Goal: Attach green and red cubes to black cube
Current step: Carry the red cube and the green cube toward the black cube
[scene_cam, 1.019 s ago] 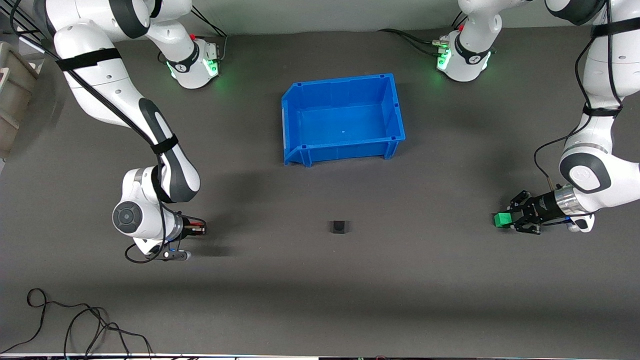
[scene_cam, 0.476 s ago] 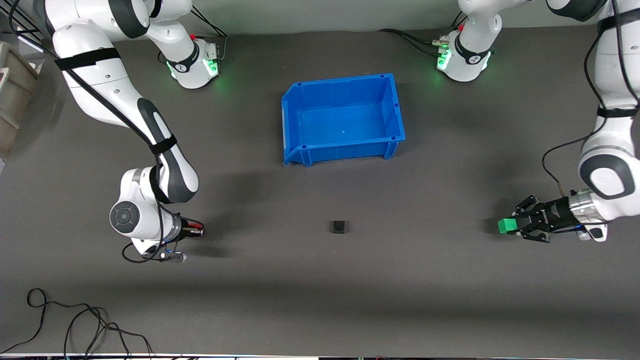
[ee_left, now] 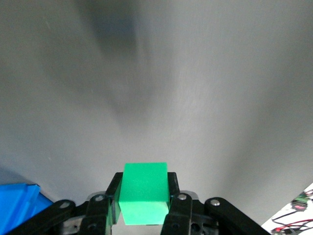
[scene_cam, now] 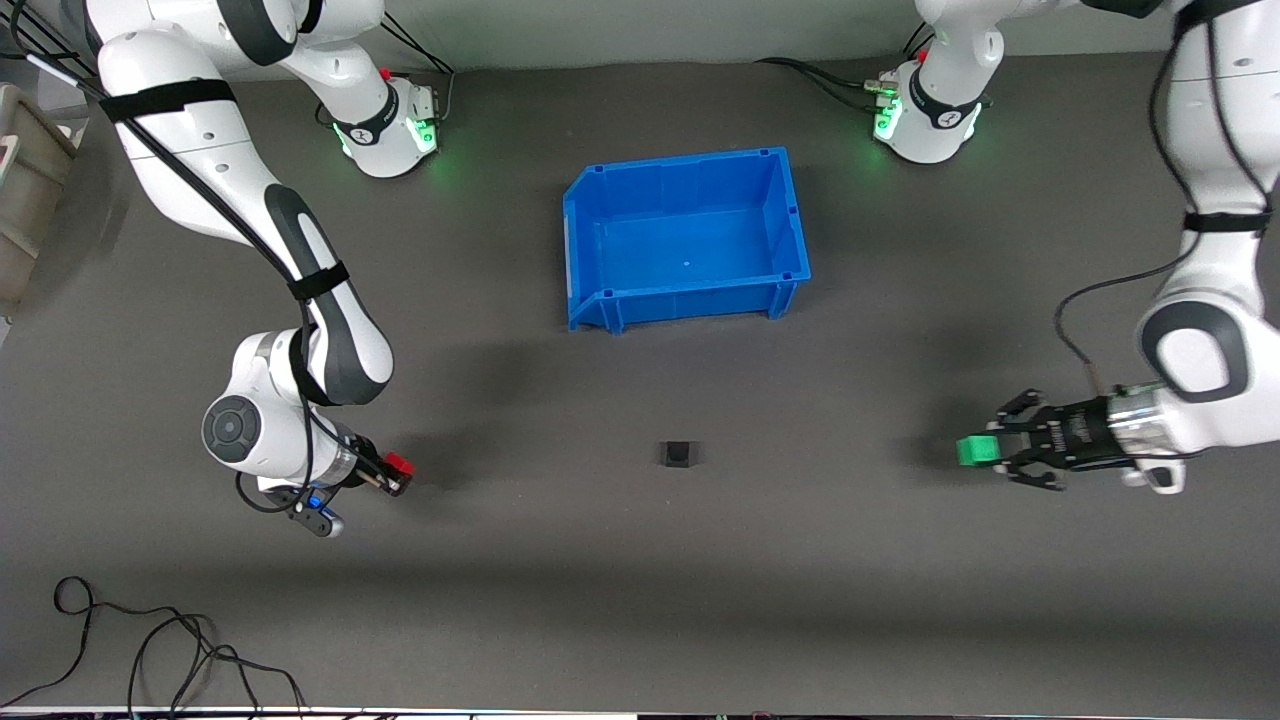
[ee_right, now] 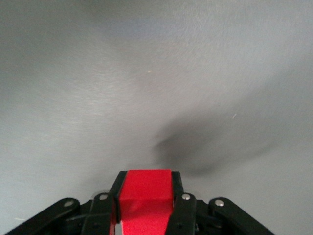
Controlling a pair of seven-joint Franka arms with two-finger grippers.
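A small black cube [scene_cam: 678, 454] sits on the dark table, nearer the front camera than the blue bin. My left gripper [scene_cam: 978, 452] is shut on a green cube [scene_cam: 971, 451] and holds it above the table toward the left arm's end. The left wrist view shows the green cube [ee_left: 144, 192] clamped between the black fingers [ee_left: 172, 188]. My right gripper [scene_cam: 395, 470] is shut on a red cube [scene_cam: 399, 464] above the table toward the right arm's end. The right wrist view shows the red cube [ee_right: 145, 199] between its fingers [ee_right: 178, 191].
An empty blue bin [scene_cam: 600, 196] stands mid-table, farther from the front camera than the black cube; its corner shows in the left wrist view [ee_left: 19, 205]. A black cable [scene_cam: 150, 640] lies coiled at the near edge at the right arm's end.
My left gripper has moved with the green cube toward the black cube. My right wrist has turned and risen slightly, so the red cube now shows at its tip.
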